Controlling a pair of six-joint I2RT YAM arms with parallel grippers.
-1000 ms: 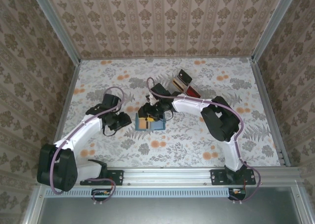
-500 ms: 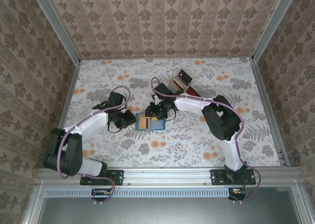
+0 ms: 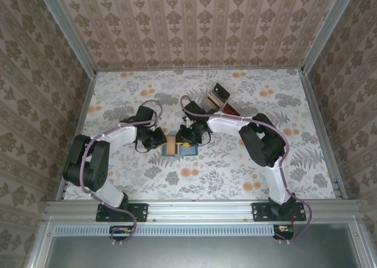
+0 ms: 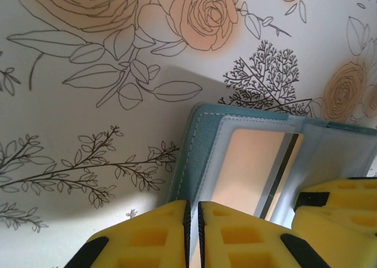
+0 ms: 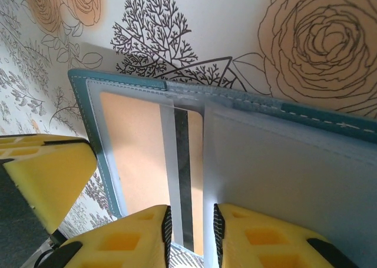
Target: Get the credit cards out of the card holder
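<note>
The teal card holder [image 3: 188, 151] lies open on the flowered table, pale blue-grey inside [image 5: 294, 162]. An orange credit card [image 3: 171, 144] with a black stripe sits in its left pocket [image 5: 132, 144]. My left gripper [image 3: 158, 139] is at the holder's left edge. In the left wrist view its yellow fingers [image 4: 193, 204] are shut on that teal edge [image 4: 203, 138]. My right gripper [image 3: 187, 137] hovers over the holder's middle. Its jaws [image 5: 192, 209] stand narrowly apart astride the card's striped end, clamping nothing that I can see.
A dark tray [image 3: 219, 100] with red and brown contents stands behind the right arm at the back. Metal rails [image 3: 318, 121] and patterned walls close the table on three sides. The other gripper's yellow fingers [image 4: 336, 215] crowd the holder's right side.
My left arm swung right to the holder and its jaws closed on the left edge. The right gripper's jaws narrowed over the card. The holder stayed in place.
</note>
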